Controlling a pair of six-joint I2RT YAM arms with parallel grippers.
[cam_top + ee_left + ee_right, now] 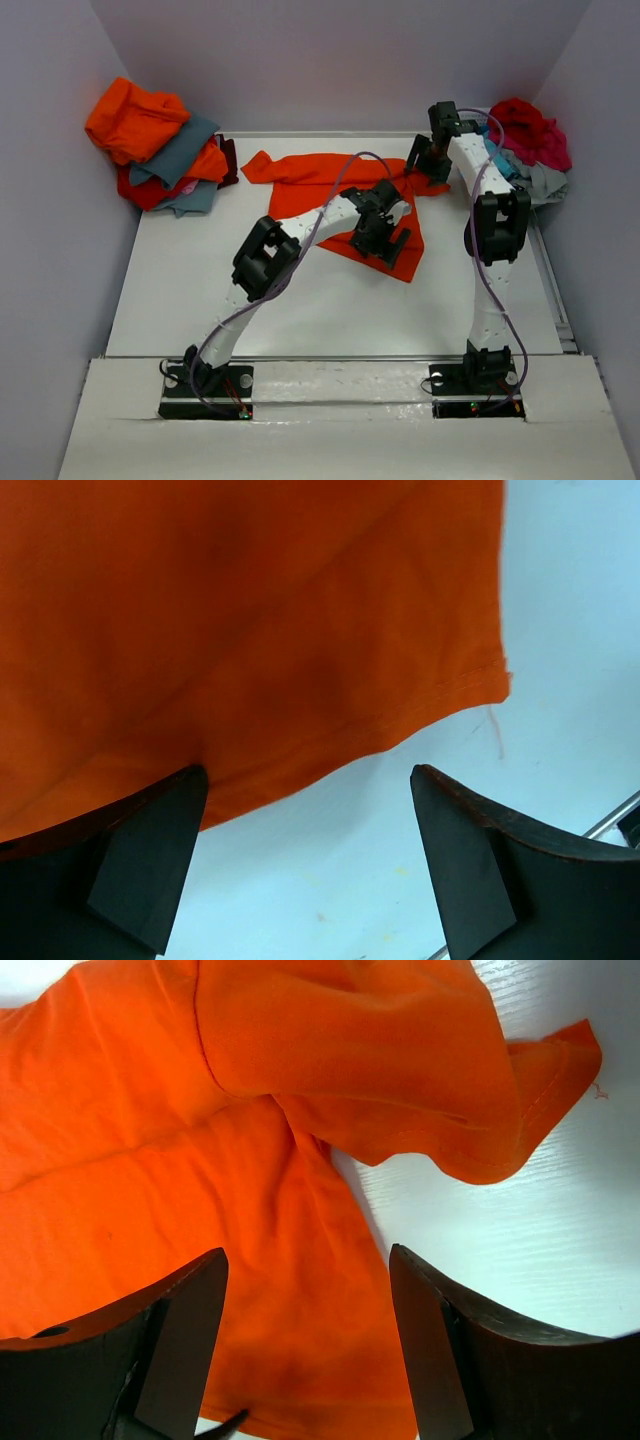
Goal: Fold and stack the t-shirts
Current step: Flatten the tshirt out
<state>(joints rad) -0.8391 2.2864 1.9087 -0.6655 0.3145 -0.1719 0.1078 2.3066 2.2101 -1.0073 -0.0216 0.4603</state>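
Note:
An orange t-shirt (322, 176) lies spread and rumpled across the back middle of the table. My left gripper (383, 237) hovers open over its near hem; in the left wrist view the hem (300, 680) runs between the open fingers, with bare table under them. My right gripper (428, 160) is open above the shirt's right sleeve (400, 1070), nothing between its fingers. A pile of orange, red and slate-grey shirts (160, 145) sits at the back left. Crimson, turquoise and grey shirts (530, 140) are heaped at the back right.
The white table (300, 300) is walled by grey panels on the left, back and right. A metal rail (555, 290) runs along its right edge. The arm bases (205, 385) stand at the near edge.

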